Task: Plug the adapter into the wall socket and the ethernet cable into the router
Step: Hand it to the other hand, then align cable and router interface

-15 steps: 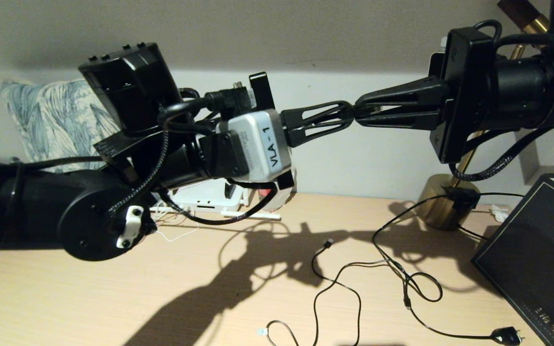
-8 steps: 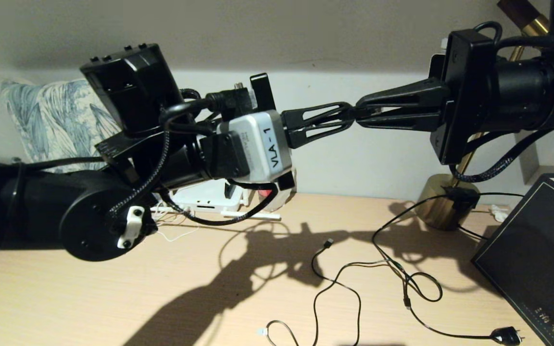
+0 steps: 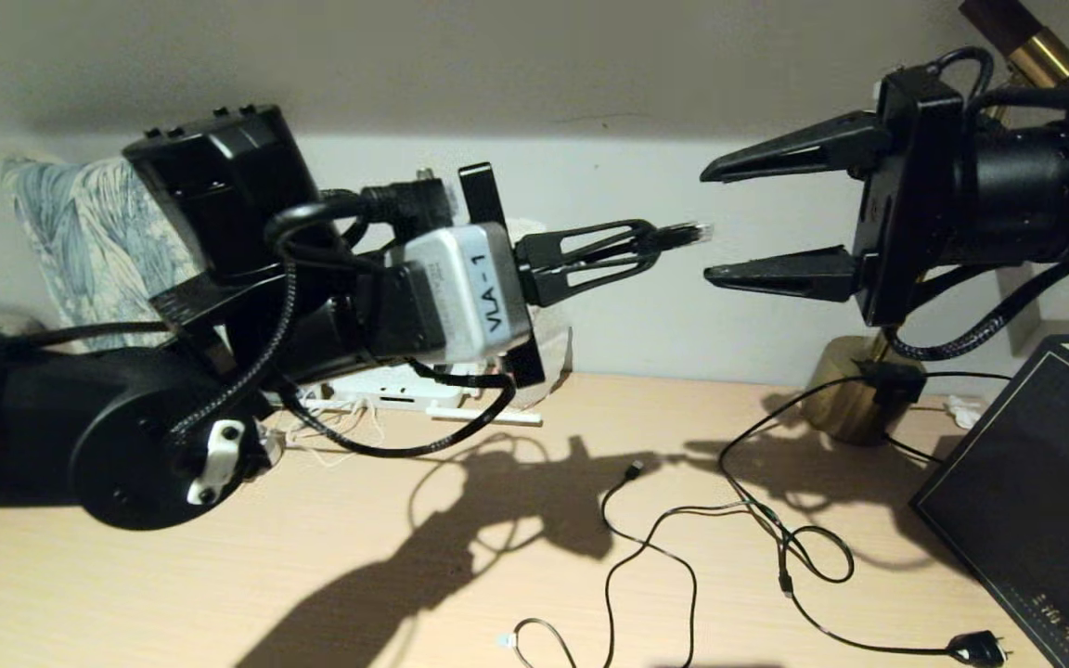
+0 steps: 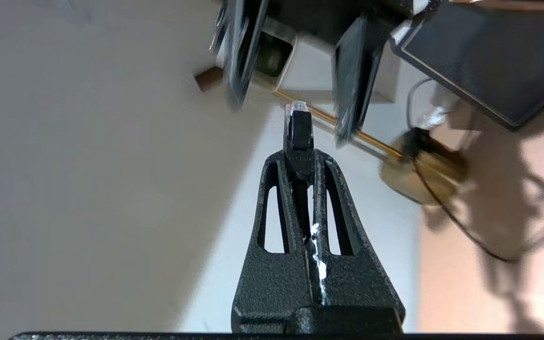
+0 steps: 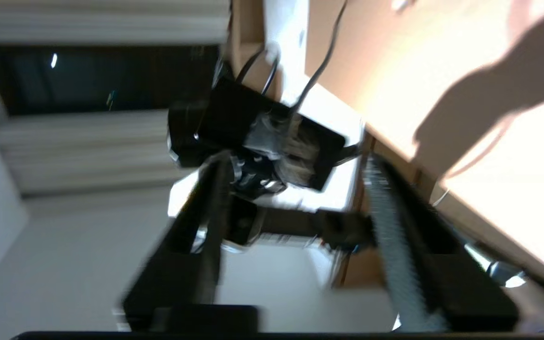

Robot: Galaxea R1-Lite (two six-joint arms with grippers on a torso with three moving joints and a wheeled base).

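Note:
My left gripper (image 3: pixel 653 243) is shut on the ethernet cable's connector (image 3: pixel 686 234), held high over the desk; its clear tip pokes out beyond the fingertips. The left wrist view shows the same connector (image 4: pixel 297 123) pinched in the left gripper (image 4: pixel 300 160). My right gripper (image 3: pixel 709 223) faces it, open, one finger above and one below the tip, not touching. The right wrist view is smeared; the right gripper (image 5: pixel 296 163) is wide open there. The white router (image 3: pixel 386 385) lies behind the left arm. The grey wall socket (image 3: pixel 1017 311) is mostly hidden by the right arm. The adapter is not in view.
Thin black cables (image 3: pixel 683 547) loop over the wooden desk, one ending in a black plug (image 3: pixel 975 647). A brass lamp base (image 3: pixel 855 394) stands at the back right beside a black box (image 3: pixel 1026 482). A patterned pillow (image 3: pixel 80 232) leans at the far left.
My right gripper, which was shut at the left gripper's tip, has opened and drawn back to the right. The left arm shifted slightly left, still holding the connector.

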